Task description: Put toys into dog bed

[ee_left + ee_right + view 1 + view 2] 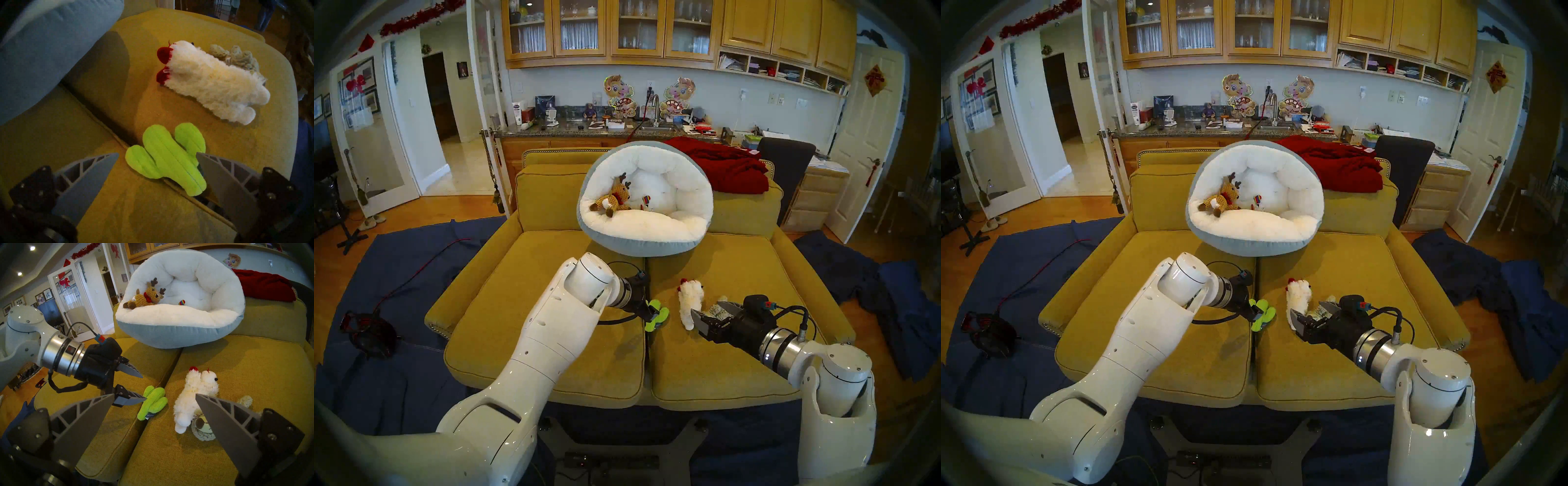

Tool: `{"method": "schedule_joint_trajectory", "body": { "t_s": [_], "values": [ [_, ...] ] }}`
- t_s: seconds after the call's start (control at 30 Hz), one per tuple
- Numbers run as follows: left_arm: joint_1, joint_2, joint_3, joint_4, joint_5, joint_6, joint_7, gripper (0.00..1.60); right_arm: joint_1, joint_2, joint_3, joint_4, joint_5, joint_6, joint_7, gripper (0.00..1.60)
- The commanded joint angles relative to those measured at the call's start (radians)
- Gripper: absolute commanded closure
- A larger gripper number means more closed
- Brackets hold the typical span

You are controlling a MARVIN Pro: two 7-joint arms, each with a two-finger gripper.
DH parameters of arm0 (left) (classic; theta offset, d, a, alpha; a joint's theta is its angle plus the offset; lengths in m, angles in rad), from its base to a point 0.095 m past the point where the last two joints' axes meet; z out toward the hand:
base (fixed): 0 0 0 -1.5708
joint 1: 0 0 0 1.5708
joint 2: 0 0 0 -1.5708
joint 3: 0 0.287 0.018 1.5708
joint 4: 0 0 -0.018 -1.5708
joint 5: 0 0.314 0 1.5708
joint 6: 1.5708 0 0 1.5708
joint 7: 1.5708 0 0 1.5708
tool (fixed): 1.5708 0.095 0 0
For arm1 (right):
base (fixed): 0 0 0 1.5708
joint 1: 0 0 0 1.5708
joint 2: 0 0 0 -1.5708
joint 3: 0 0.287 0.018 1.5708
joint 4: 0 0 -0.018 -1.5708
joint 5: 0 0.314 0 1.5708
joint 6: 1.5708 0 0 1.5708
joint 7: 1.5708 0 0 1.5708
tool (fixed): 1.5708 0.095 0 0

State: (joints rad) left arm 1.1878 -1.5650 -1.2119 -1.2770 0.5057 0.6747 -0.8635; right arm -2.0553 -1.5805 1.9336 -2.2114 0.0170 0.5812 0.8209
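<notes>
Left pincer (pixel 141 389): angled down, jaws apart, straddling the lime-green cactus (pixel 167 160) on the sofa seam.
Right pincer (pixel 154 399): jaws apart, empty, raised near the fluffy white animal (pixel 193 394).
Dog bed (pixel 646 237): holds the reindeer (pixel 612 200).

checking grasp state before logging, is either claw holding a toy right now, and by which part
Nothing is held. The left claw is open beside the green cactus, not closed on it; the right claw is open and empty.

I'm looking into a lived-in home, a family room open to a kitchenette. Behind the mustard sofa (pixel 582 258) runs a granite counter with a sink (pixel 655 128); glass-fronted wooden cabinets (pixel 605 29) hang above it, framed photos (pixel 42 295) far left.
</notes>
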Motion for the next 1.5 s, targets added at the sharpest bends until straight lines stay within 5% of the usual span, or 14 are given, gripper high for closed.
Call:
{"method": "schedule_joint_trajectory", "body": {
  "t_s": [0.0,0.5,0.53,0.57,0.67,0.7,1.47],
  "values": [
    [-0.055,-0.052,-0.005,0.013,-0.017,-0.03,0.015,0.0,0.01,0.003,0.0,-0.03,0.002,0.0,0.001,0.0],
    [-0.121,-0.088,0.015,0.2,-0.002,-0.112,0.086,0.0,0.01,0.003,0.0,-0.03,0.002,0.0,0.001,0.0],
    [-0.126,-0.089,0.016,0.213,-0.002,-0.119,0.089,0.13,0.01,0.003,0.0,-0.03,0.002,0.0,0.001,0.0],
    [-0.129,-0.09,0.017,0.224,-0.003,-0.125,0.093,0.58,0.01,0.003,0.0,-0.03,0.002,0.0,0.001,0.0],
    [-0.14,-0.092,0.018,0.252,-0.005,-0.141,0.102,1.2,0.01,0.003,0.0,-0.03,0.002,0.0,0.001,0.0],
    [-0.142,-0.093,0.018,0.258,-0.006,-0.145,0.104,1.56,0.01,0.003,0.0,-0.03,0.002,0.0,0.001,0.0],
    [-0.268,-0.112,-0.1,0.02,-0.056,-0.148,0.081,1.6,0.012,0.003,0.0,-0.02,0.003,-0.005,0.001,0.0]
  ]
}}
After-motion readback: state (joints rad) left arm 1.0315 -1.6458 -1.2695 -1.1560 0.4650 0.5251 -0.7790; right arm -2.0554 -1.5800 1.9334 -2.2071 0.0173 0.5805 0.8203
